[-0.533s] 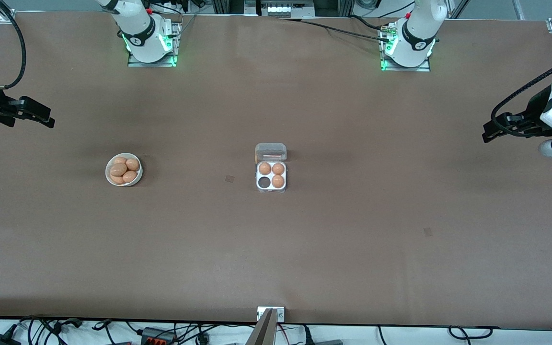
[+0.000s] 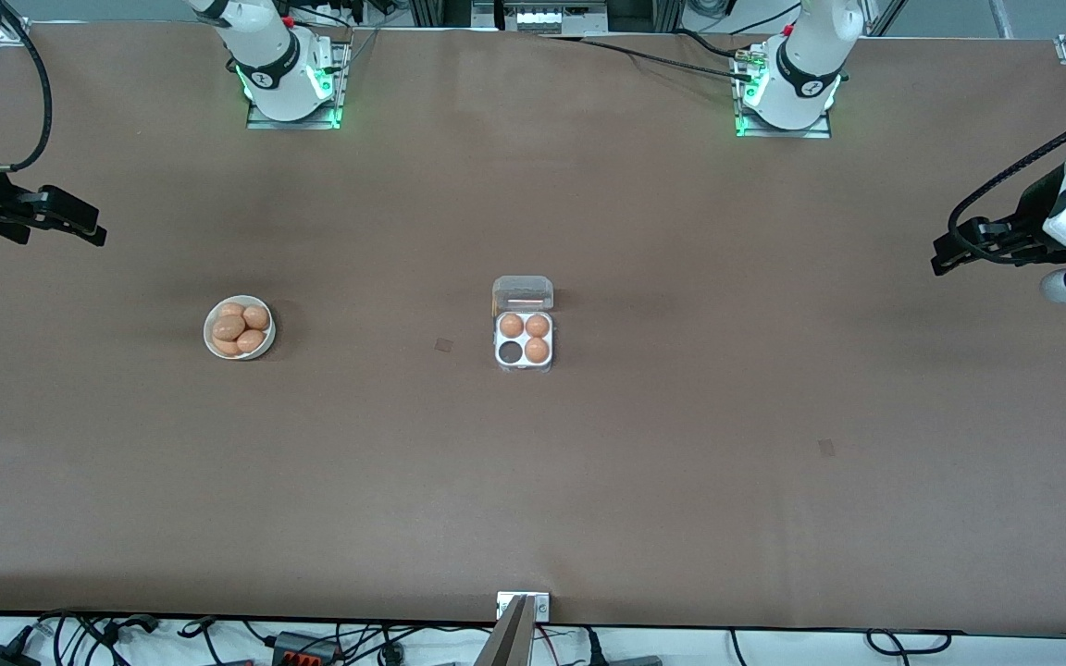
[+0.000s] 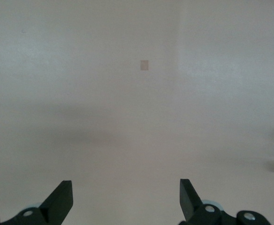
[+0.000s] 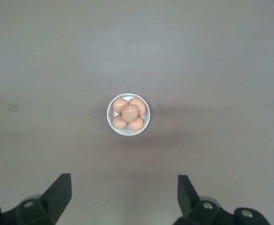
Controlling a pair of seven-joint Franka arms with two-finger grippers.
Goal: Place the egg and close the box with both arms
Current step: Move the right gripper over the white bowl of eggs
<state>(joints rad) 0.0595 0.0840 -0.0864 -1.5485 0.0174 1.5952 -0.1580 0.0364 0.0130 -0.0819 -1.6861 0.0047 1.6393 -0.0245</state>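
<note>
A wide brown matte table [image 2: 681,481] fills the view under even, soft light; black cables [image 2: 80,638] lie along its near edge; a grey metal frame [image 2: 533,14] stands at its far edge.

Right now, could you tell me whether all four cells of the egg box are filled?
No: the box holds three eggs, and the cell nearest the front camera toward the right arm's end is empty.
</note>
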